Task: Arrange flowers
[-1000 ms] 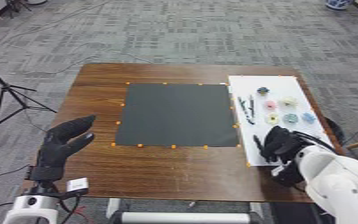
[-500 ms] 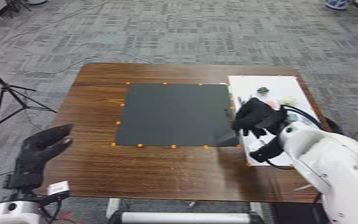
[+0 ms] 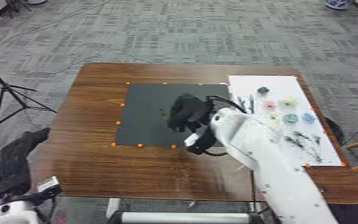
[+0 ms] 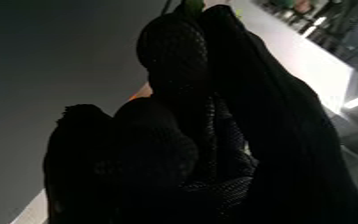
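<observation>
Right hand (image 3: 190, 110): we see it above the dark mat, over the side toward the flowers. In the wrist view, the right hand (image 4: 180, 65) has its fingertips and thumb pinched together on a bit of green.
Green sprig (image 4: 191, 6): clamped at those fingertips—we see just its tip poking out, and cannot tell its full shape.
Left hand (image 3: 14, 162): out by the table's left edge, well apart from the flowers, with its fingers extended and relaxed, holding nothing.
Flower heads: we count six on the white sheet (image 3: 282, 84)—a dark one (image 3: 262, 90) farthest off, then a pink one (image 3: 269, 105) beside a cream one (image 3: 287, 101), and nearer us a pale yellow one (image 3: 275, 116), a teal one (image 3: 290, 119) and a blue one (image 3: 308, 118).
Dark stems (image 3: 251, 103): by the sheet's left edge, partly hidden by the right arm.
Dark sprigs (image 3: 305, 142): lying spread on the sheet, nearer us than the flower heads.
Mat (image 3: 149, 95): flat on the brown table (image 3: 95, 105), left of the sheet.
</observation>
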